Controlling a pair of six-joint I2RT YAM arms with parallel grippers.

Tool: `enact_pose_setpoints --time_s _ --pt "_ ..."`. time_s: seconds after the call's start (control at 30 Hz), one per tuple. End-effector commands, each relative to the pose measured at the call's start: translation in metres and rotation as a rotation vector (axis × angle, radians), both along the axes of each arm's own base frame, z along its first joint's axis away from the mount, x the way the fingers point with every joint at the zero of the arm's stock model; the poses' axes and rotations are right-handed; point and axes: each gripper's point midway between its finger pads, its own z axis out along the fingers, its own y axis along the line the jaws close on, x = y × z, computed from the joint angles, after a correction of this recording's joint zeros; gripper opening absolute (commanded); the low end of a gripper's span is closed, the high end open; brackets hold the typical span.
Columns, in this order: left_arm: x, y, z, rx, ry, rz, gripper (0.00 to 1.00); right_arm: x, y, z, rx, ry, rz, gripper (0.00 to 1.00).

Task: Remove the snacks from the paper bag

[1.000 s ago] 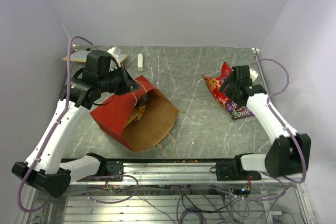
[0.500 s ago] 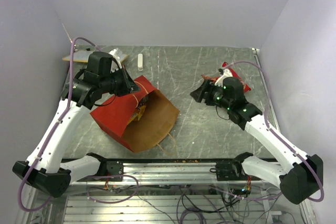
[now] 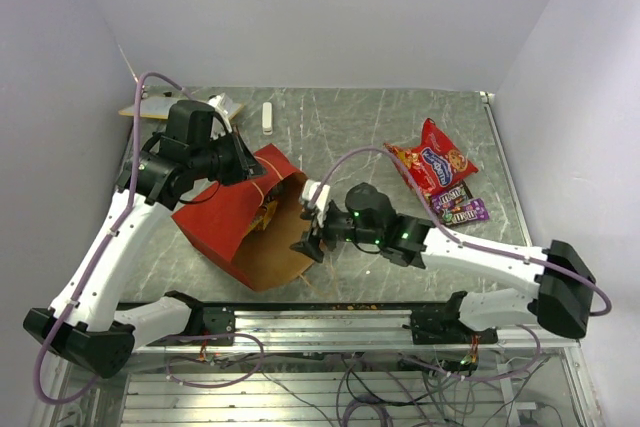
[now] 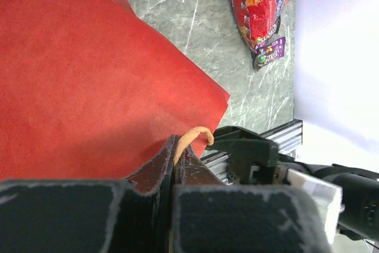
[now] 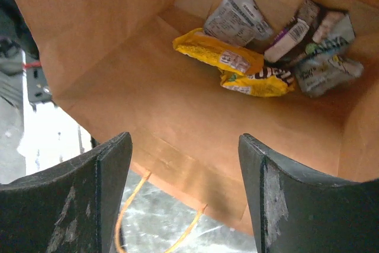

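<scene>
The paper bag (image 3: pixel 215 215) lies on its side, red outside, brown inside, its mouth facing right. My left gripper (image 3: pixel 244 161) is shut on its tan string handle (image 4: pixel 195 135) at the upper rim and holds the mouth up. At the mouth my right gripper (image 3: pixel 307 238) stands open and empty, fingers (image 5: pixel 106 170) spread over the lower lip. Deep inside lie several snacks: a yellow packet (image 5: pixel 219 55), a silver one (image 5: pixel 235 21) and darker wrappers (image 5: pixel 323 63). A red snack bag (image 3: pixel 432 159) and a purple packet (image 3: pixel 466 212) rest on the table to the right.
A small white piece (image 3: pixel 267 117) and a flat cardboard scrap (image 3: pixel 148 107) lie at the back left. The metal rail (image 3: pixel 330 319) runs along the near edge. Walls close the table in on the left, back and right.
My right arm has swung left from the snacks on the right side to the bag's mouth, leaving the red snack bag on the table. The left arm has held still.
</scene>
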Motion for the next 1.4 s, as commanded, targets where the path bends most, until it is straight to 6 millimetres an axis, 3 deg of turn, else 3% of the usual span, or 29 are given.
enact_pose_setpoints --time_s 0.0,0.1,0.27,0.6,0.87,1.07,1.37 --pt "-0.003 0.005 -0.001 0.002 -0.001 0.018 0.07 0.003 0.029 0.017 0.026 -0.268 0.161 0.73" --pt "-0.002 0.004 0.001 -0.008 0.002 0.024 0.07 -0.01 0.039 0.01 0.021 -0.399 0.312 0.73" --pt "0.0 0.003 0.005 -0.038 -0.022 0.044 0.07 -0.01 0.045 -0.003 0.014 -0.544 0.377 0.73" --pt "0.003 0.011 0.006 -0.002 -0.047 0.069 0.07 0.013 0.072 -0.033 -0.111 -0.793 0.504 0.73" --pt "0.002 0.016 0.004 0.035 -0.043 0.075 0.07 0.03 0.097 -0.056 -0.163 -0.878 0.554 0.74" --pt "0.001 0.017 0.006 0.033 -0.057 0.068 0.07 0.036 0.114 -0.086 -0.182 -0.885 0.597 0.74" --pt "-0.014 0.019 0.006 0.049 -0.042 0.027 0.07 0.062 0.148 -0.103 -0.194 -0.927 0.564 0.73"
